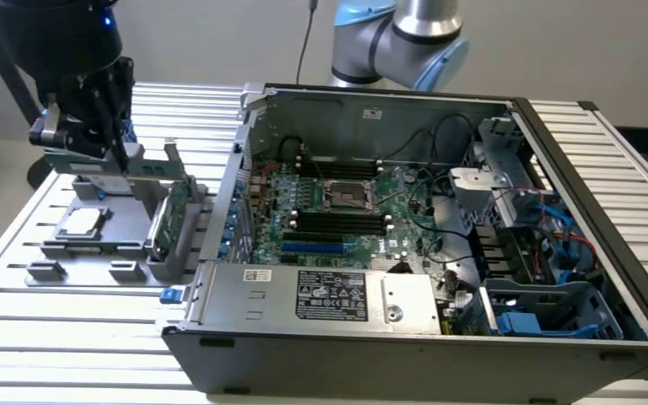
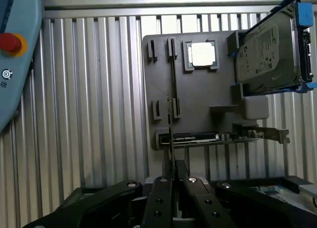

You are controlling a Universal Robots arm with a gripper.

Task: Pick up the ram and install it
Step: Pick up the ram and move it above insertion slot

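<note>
With the gripper [image 2: 172, 171] fingers [image 2: 159, 198] clamped on the ram [image 2: 170, 131], which projects edge-on from between them above the gray holder tray [image 2: 198, 89], hold the stick square and untilted so it cannot slip.

We are looking at a slatted metal counter [image 1: 594, 169] that is carrying an open case [image 1: 414, 363] lying on its side. Inside it, a green motherboard [image 1: 277, 245] is lying flat, with a socket [image 1: 343, 195] near its middle, and a silver power supply [image 1: 324, 295] is sitting along the near wall. Black and blue cables [image 1: 555, 224] are running through the end at the exterior view's right. At the exterior view's left, just beside the case, a grey holder [image 2: 203, 89] is resting on the counter. It is carrying a square processor [image 2: 202, 54], a hard drive [image 2: 267, 50] in blue rails and a card [image 2: 218, 137] standing on edge. A pendant [image 2: 17, 89] with a red button [image 2: 10, 42] is sitting well apart from the holder.
</note>
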